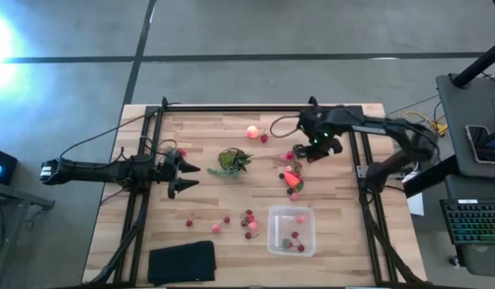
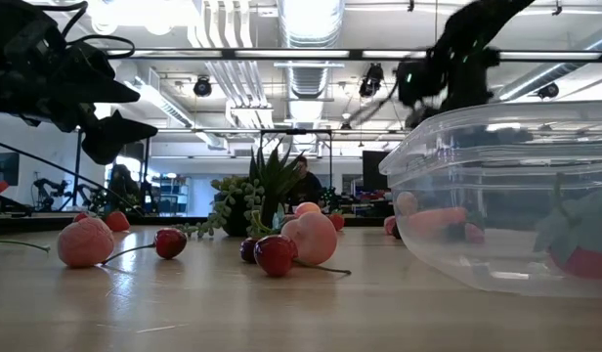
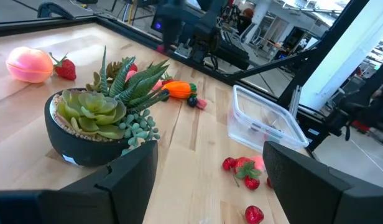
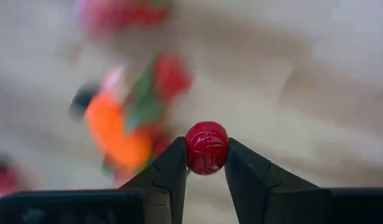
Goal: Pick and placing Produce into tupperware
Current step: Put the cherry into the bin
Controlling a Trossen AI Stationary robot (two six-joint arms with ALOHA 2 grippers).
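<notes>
Over the wooden table (image 1: 231, 209), right end effector (image 4: 206, 163) pinches a red berry (image 4: 207, 147).

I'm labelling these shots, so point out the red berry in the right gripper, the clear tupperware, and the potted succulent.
red berry (image 4: 207, 147), right wrist view, its front face.
tupperware (image 1: 273, 230), high view, left wall.
potted succulent (image 3: 86, 111), left wrist view, pale rosette.

Grey concrete floor (image 1: 231, 32) surrounds a pale wood surface (image 1: 207, 128); ceiling ducts (image 2: 311, 59) and bright lights hang overhead.
</notes>
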